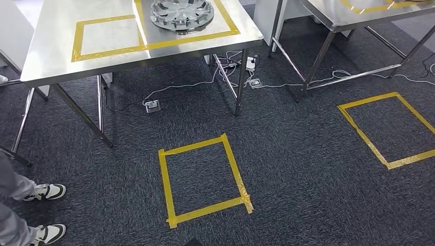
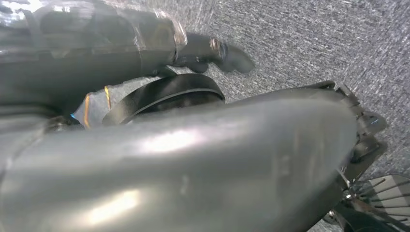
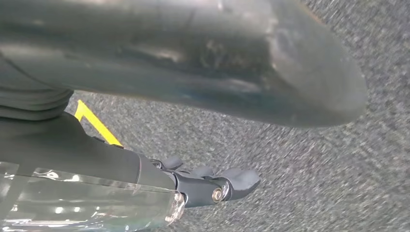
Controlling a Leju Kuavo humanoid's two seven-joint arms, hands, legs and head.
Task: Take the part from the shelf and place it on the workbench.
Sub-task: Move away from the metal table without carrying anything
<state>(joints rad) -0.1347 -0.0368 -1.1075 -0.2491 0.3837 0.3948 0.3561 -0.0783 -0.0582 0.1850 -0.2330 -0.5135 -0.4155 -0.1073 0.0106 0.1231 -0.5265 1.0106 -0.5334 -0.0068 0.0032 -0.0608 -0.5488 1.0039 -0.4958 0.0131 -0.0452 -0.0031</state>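
A round silver part [image 1: 182, 13] with spokes, like a wheel cover, lies on a steel table [image 1: 51, 56] at the top left of the head view, inside a yellow taped frame [image 1: 225, 20]. In the left wrist view my left hand [image 2: 198, 48] hangs over grey carpet, its dark fingers [image 2: 232, 55] stretched out and holding nothing. In the right wrist view my right hand [image 3: 203, 186] hangs the same way, its fingers [image 3: 239, 180] straight and empty. Both hands are far from the part.
A second steel table [image 1: 333, 15] stands at the top right. Yellow tape squares mark the carpet in the middle [image 1: 165, 177] and at the right [image 1: 361, 128]. Cables and a floor socket [image 1: 152, 106] lie under the tables. A person's shoes [image 1: 48, 192] are at the lower left.
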